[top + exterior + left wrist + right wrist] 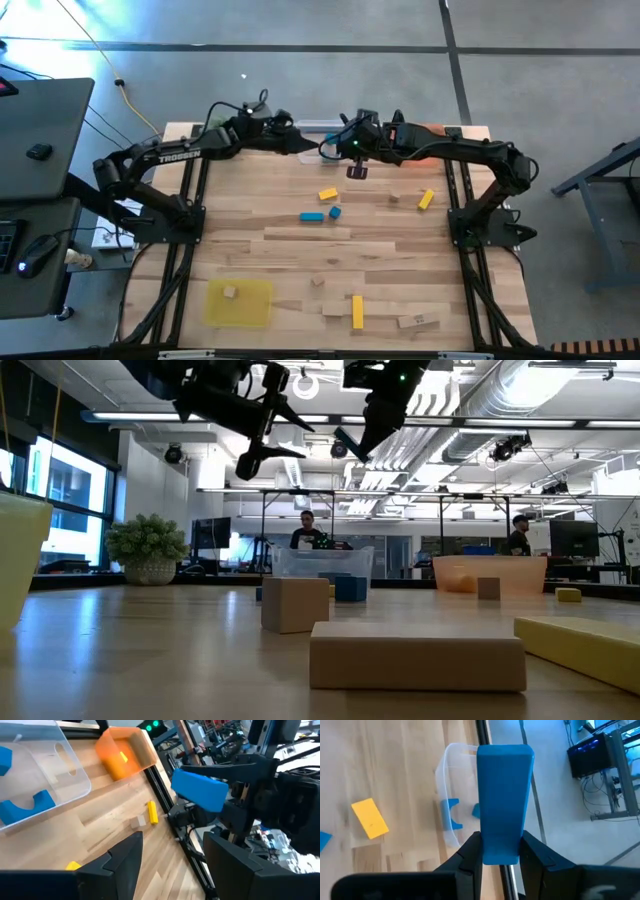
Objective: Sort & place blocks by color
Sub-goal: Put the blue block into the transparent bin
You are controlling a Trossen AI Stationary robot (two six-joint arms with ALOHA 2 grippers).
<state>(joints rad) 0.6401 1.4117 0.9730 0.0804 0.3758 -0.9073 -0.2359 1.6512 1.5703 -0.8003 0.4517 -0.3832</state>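
My right gripper (pixel 501 851) is shut on a blue bar block (pixel 503 790), held in the air beside the clear tray (pixel 314 127) at the table's far edge. That tray holds blue pieces (pixel 26 805). My left gripper (pixel 172 862) is open and hangs close to the left of the blue bar (pixel 200 788), apart from it. Loose blocks lie on the table: a yellow one (pixel 328 194), two blue ones (pixel 312 215), a yellow bar (pixel 357 311) and plain wood ones (pixel 317 282). My right gripper pinches one end of the blue bar (pixel 500 845) between its two fingers (pixel 470 852). The fingers come slanting down from the table's right side. The bar's long part sticks out ahead of the fingertips, lifted clear of the table and tray.
An orange tray (pixel 125 751) with a yellow block inside stands at the far right, under the right arm. A yellow tray (pixel 238 302) holding one wood block sits near the front left. More blocks lie at mid right (pixel 426 199) and front right (pixel 410 321).
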